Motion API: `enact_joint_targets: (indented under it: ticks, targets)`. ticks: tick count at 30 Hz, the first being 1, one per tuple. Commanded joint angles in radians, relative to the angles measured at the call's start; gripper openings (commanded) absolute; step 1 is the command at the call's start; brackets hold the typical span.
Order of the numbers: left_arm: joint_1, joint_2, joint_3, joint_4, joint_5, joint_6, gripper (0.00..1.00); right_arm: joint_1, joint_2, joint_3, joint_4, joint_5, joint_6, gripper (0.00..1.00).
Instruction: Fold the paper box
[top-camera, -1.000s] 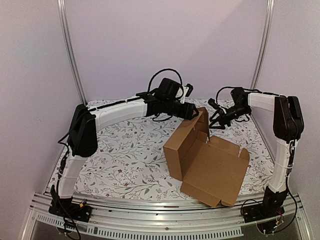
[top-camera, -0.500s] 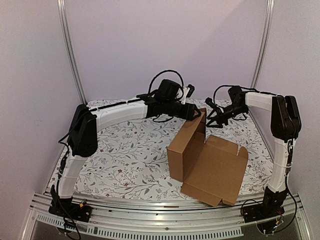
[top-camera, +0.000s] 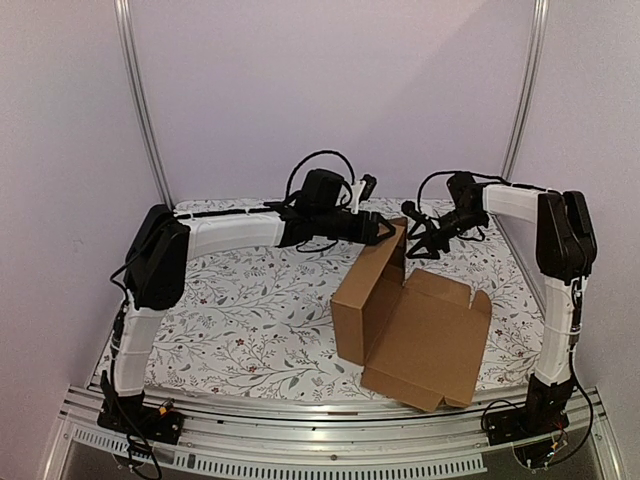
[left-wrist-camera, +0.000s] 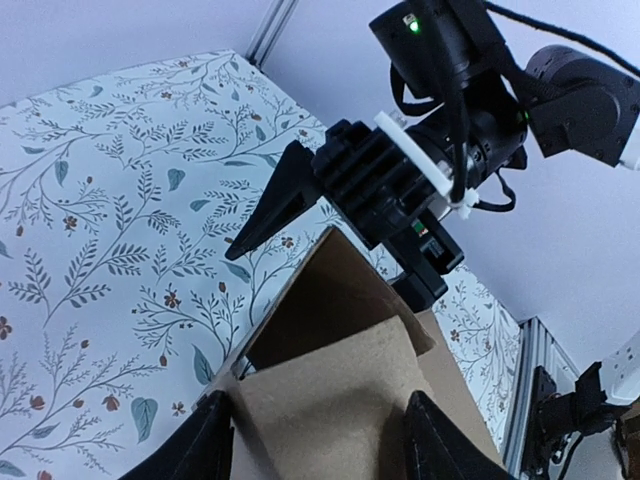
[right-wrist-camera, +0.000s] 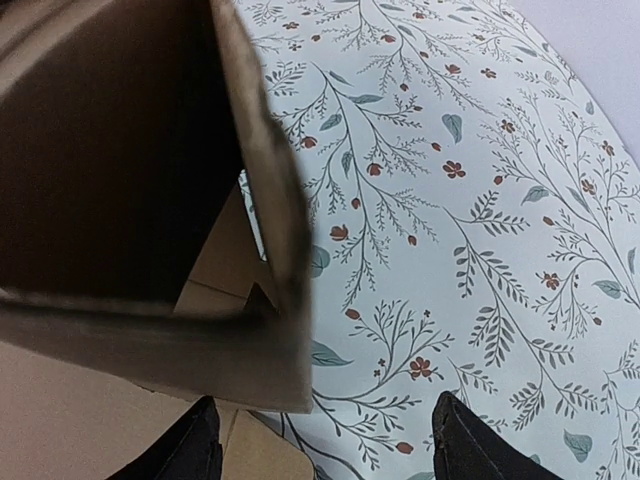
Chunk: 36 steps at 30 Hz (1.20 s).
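The box (top-camera: 410, 320) sits right of centre on the desk (top-camera: 250, 300), half formed: several walls up, the lid flat. The left claw (left-wrist-camera: 315, 400) is part open over its far corner. The right claw (right-wrist-camera: 325, 400) is wide and empty.

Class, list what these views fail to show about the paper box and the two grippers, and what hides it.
- Left wrist view: whether the left gripper grips the paper box; the cardboard fills the gap, and the bottom edge crops both fingers.
- Right wrist view: the box's inside, dark and blurred up close; the right gripper shows only cropped fingers.
- Top view: fingertip contact with the box's raised walls, too small to see.
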Motion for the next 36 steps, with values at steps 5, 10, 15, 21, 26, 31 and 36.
enact_joint_targets:
  ticks: [5,10,15,21,26,31,36]
  targets:
    - [0.061,-0.019,-0.144,0.229,0.187,-0.113,0.58,0.042,0.043,0.055,-0.046,0.009,-0.142,0.73]
    - [0.078,-0.043,-0.2,0.289,0.188,-0.142,0.57,0.078,0.049,0.121,-0.114,-0.009,-0.147,0.72]
    - [0.106,-0.133,-0.358,0.365,0.173,-0.143,0.57,0.136,0.059,0.129,-0.119,0.047,-0.136,0.71]
    - [0.129,-0.222,-0.508,0.391,0.18,-0.114,0.57,0.176,0.06,0.149,-0.108,0.01,-0.029,0.69]
    - [0.158,-0.275,-0.631,0.488,0.205,-0.143,0.57,0.238,0.062,0.117,-0.102,0.022,-0.01,0.72]
    - [0.173,-0.304,-0.687,0.519,0.206,-0.157,0.57,0.254,0.099,0.146,-0.099,-0.002,0.037,0.73]
    - [0.178,-0.306,-0.679,0.499,0.229,-0.152,0.57,0.241,0.135,0.177,-0.078,-0.016,0.08,0.72]
